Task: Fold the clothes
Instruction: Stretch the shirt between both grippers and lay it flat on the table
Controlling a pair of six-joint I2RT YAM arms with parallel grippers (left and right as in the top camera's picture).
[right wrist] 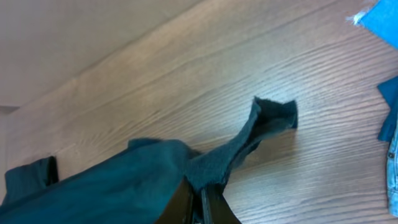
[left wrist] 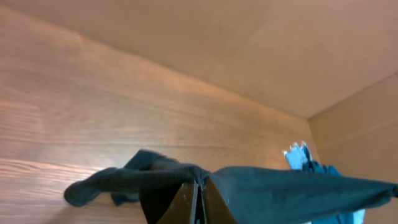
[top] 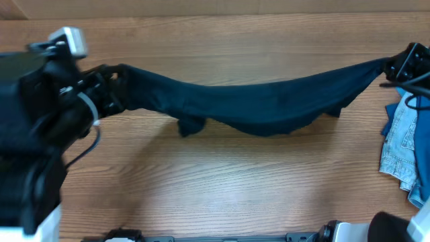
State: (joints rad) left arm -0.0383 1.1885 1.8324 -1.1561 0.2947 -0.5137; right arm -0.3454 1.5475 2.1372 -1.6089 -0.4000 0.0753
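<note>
Right up close: clamped on one end of the navy garment [left wrist: 280, 193] with the left fingers [left wrist: 186, 204], pressed together, pinching bunched fabric at the very tips. Same story on the other side, nipped tight in the right fingers [right wrist: 211, 208], with cloth spilling out past them and one crumpled flap flopped forward. Strung out long between the two, right across the wooden counter [top: 215, 188]. Sagging through the middle, uneven lower hem dipping lowest just past centre. Trailing a loose dark tail near the left end, dangling down toward the wood. Throwing a soft shadow on the woodgrain underneath. Plain dark cloth all the way along. Further right, just beside the right fingers: light-blue denim [top: 402, 151] heaped at the counter's edge, frayed pale fringe showing. Beyond all that, plain brown wall [left wrist: 249, 43].
</note>
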